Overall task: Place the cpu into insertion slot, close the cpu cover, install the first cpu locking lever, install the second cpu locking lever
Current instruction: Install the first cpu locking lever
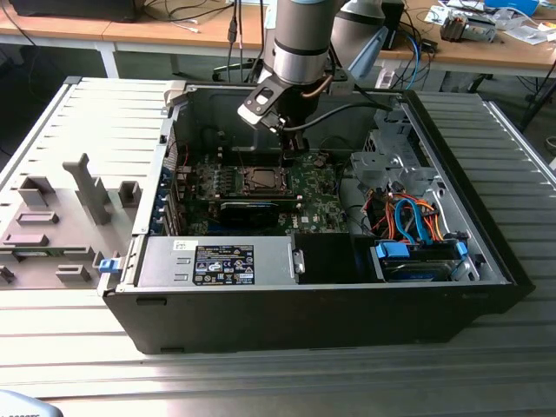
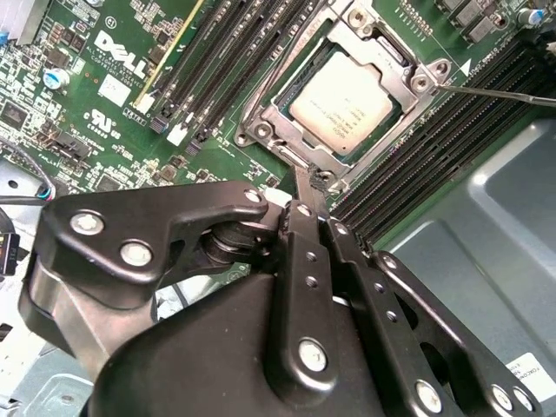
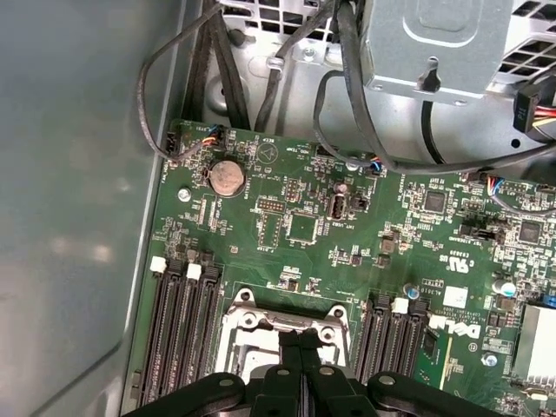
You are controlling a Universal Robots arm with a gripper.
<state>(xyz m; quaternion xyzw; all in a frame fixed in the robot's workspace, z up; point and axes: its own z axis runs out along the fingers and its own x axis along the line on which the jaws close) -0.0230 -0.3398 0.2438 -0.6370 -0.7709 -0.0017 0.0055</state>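
Your gripper (image 2: 313, 184) has its fingers drawn narrow, pads together with nothing visible between them, and its tips are right at the edge of the insertion slot (image 2: 256, 126). The cpu (image 2: 346, 102) already lies seated in that slot, and the cpu cover (image 2: 391, 56) looks to be lying down around it, so the metal top shows through the window. The risk here is a slip. If the closed tips skate off the rim, they could gouge the motherboard (image 3: 304, 226) or knock the memory slots (image 2: 226, 61) flanking the socket. If you press on a cover that is not fully flat, you could load the chip unevenly. A thin locking lever (image 2: 495, 92) runs out from the socket corner, and I cannot tell whether it is latched. The second wrist view gives you the chip, the cover and that lever. The first wrist view gives you the coin cell (image 3: 228, 175) and the cables beyond. The exterior view gives you the whole computer case (image 1: 304, 321).
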